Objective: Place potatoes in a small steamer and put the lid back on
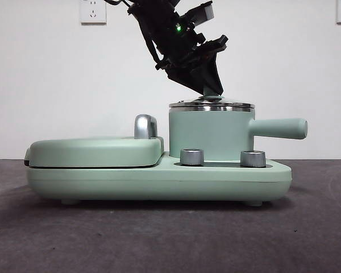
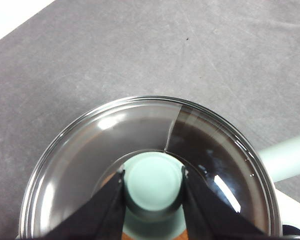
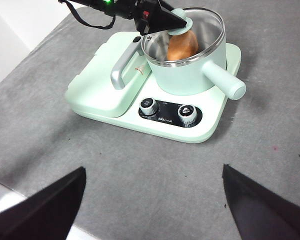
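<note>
The small steamer (image 1: 210, 133) stands on the right half of a mint-green cooker base, its side handle (image 1: 281, 128) pointing right. The glass lid (image 1: 211, 104) sits level on its steel rim. My left gripper (image 1: 211, 91) comes down from above and is shut on the lid's mint-green knob (image 2: 154, 181), with the glass (image 2: 90, 145) spread around it. In the right wrist view the orange-brown potato (image 3: 182, 46) lies inside the steamer (image 3: 190, 75) under the lid (image 3: 210, 25). My right gripper (image 3: 152, 197) is open and empty, high above the table in front of the cooker.
The flat griddle cover (image 1: 96, 151) with a steel handle (image 1: 145, 126) fills the left half of the base (image 1: 159, 182). Two steel dials (image 1: 192, 157) (image 1: 253, 158) sit at the front. The grey table's edge (image 3: 20, 195) runs near the right gripper.
</note>
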Controlling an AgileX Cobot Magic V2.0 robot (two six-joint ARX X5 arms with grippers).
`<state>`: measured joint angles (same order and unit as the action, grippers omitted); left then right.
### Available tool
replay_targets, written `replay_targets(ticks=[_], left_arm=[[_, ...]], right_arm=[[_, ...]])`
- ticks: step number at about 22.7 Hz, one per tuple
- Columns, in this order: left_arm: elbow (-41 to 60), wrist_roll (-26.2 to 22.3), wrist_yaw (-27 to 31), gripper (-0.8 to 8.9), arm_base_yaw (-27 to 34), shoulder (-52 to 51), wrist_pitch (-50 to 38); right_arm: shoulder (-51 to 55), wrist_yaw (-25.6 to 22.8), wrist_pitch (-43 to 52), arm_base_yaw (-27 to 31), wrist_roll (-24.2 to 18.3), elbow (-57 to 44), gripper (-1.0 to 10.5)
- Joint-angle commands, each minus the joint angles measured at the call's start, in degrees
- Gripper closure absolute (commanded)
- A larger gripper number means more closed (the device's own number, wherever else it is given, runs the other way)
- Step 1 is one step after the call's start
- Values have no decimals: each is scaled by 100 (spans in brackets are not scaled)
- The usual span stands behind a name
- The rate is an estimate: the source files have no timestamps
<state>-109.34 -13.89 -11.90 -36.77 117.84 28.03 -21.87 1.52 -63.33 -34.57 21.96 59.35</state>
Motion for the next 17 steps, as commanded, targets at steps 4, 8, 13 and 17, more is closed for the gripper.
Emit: replay_targets(ticks=[4, 8, 13, 17], left_arm=[[-155, -203, -79, 800, -63, 133, -133], [-155, -199, -79, 779, -63, 133, -129], [-155, -68, -79, 453, -70, 133, -98], [-162, 424, -79, 394, -74, 46, -61]], right_arm=[[-2, -4, 74, -50, 57, 44, 513], [-2, -4, 74, -50, 59, 44, 513], [-2, -4, 74, -50, 59, 44, 512], [-2, -4, 74, -50, 57, 44, 513]])
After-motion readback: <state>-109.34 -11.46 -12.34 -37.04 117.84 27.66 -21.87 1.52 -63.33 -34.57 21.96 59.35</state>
